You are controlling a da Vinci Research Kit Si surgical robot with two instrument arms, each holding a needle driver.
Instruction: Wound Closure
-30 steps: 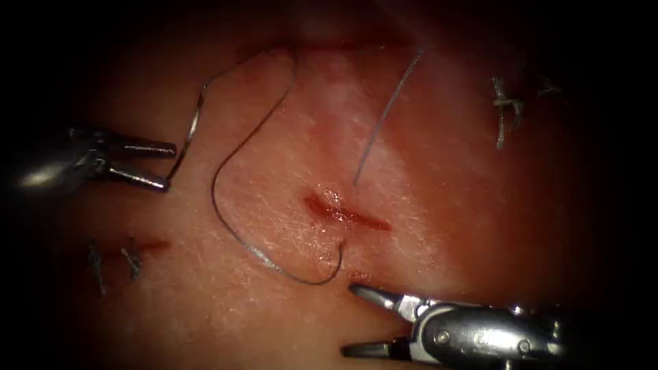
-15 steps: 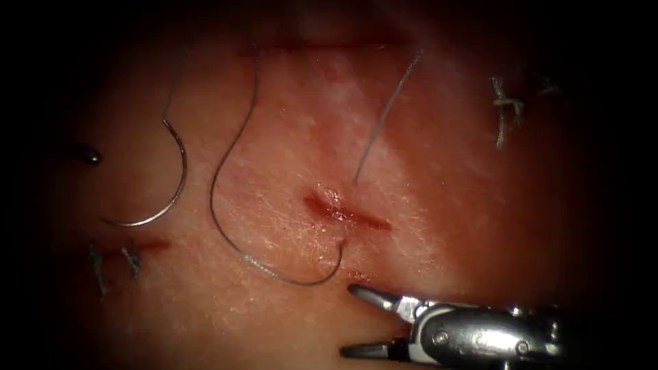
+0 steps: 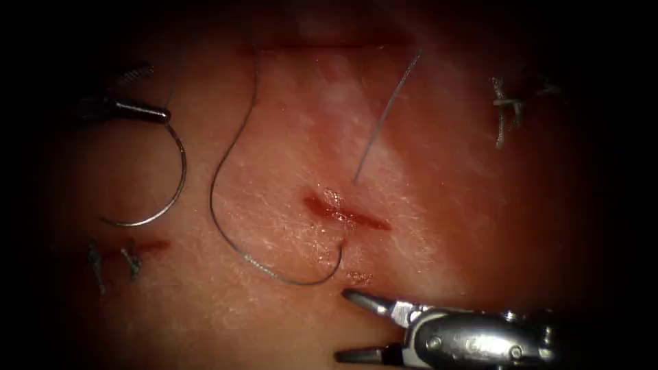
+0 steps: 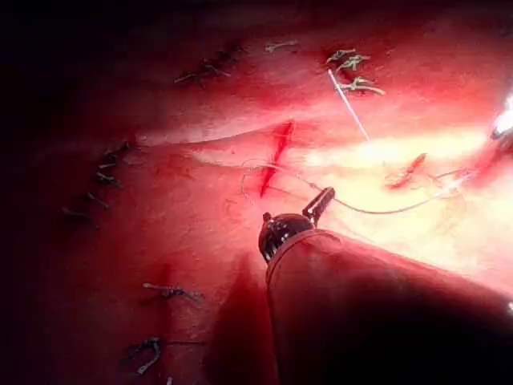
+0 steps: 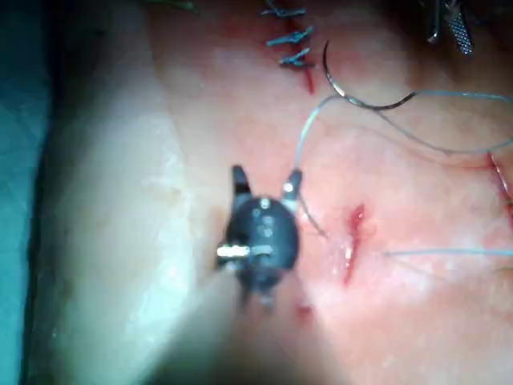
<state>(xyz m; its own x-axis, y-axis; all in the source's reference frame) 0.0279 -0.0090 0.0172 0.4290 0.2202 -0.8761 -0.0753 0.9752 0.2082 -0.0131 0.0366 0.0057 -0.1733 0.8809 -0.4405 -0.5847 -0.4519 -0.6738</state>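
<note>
Needle (image 3: 168,185) lies on the tissue (image 3: 425,205) at the frame's left, well left of the cut (image 3: 346,214), not in the tissue. Left tool (image 3: 137,111), upper left, touches its upper end; grip undeterminable. Right tool (image 3: 349,325), lower right, jaws open, holding nothing. Thread (image 3: 226,205) enters beside the cut.

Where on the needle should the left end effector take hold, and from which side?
Probably grip the needle a third along from its upper end, from the left, inside the arc. It lies flat on the tissue left of the cut, not in it, tip pointing left. The left end effector sits by that end; it and the right end effector are open and empty.
</note>
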